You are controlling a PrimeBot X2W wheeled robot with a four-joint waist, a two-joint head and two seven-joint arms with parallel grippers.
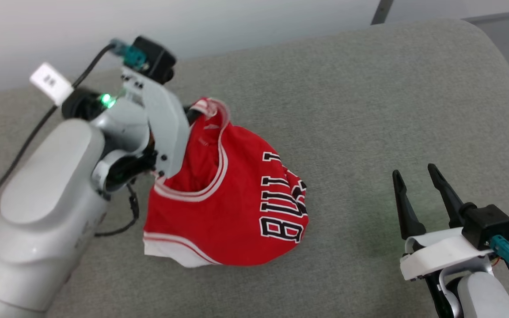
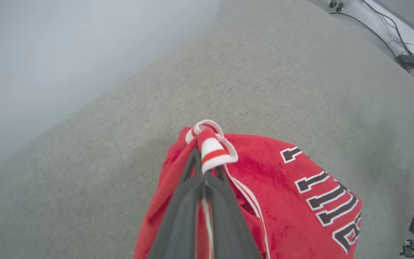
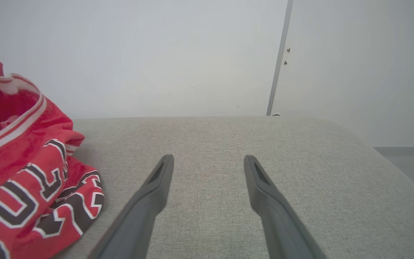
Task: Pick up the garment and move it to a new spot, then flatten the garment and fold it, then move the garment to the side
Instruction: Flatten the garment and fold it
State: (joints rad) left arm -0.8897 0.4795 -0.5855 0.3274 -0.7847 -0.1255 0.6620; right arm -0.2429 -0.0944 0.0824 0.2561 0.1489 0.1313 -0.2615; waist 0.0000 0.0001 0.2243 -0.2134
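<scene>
The left gripper [image 2: 203, 163] has its fingers [image 2: 182, 208] pressed together on the red-and-white striped trim [image 2: 212, 151] of the red BULLS jersey [image 1: 237, 198], pinching a fold of that ribbed edge so that it pokes out past the tips. From there the jersey hangs in a bunched heap, its lower folds resting on the grey fabric cushion [image 1: 369, 110] (the lettering runs sideways in the head view). The right gripper [image 1: 413, 170] sits well apart on the jersey's right, fingers spread and holding nothing, low over bare cushion. I judge the task to be at its very start: the pick-up grip is made, but the carry to a new spot, the flattening, the fold and the move aside are all left.
</scene>
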